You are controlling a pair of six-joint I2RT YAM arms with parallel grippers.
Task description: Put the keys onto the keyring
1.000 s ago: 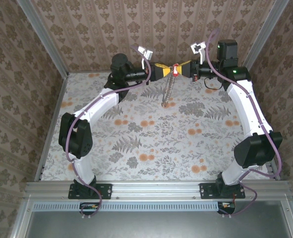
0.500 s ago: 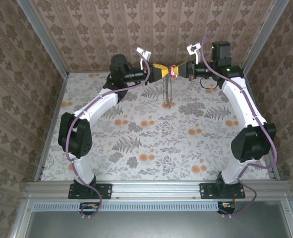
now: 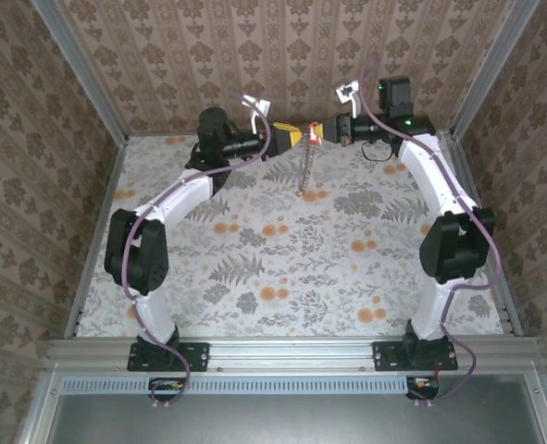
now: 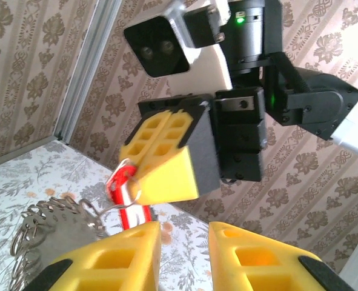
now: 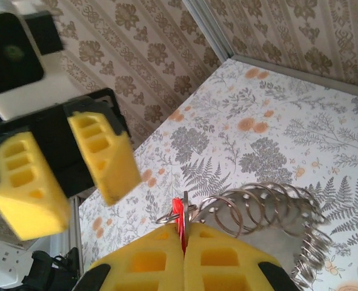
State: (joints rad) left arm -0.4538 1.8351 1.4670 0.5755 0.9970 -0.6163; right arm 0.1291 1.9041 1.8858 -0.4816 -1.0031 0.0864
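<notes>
Right wrist: our right gripper pinches the red-headed key.
Spread left gripper faces it; grey metal keyring hoop seemingly dangles below.

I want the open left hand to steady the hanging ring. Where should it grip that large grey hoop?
The large grey fringed metal hoop hangs below the right hand, shut on the small red key at top. Probably grip its free lower arc from the robot's left side, closing across the thin wire.
</notes>
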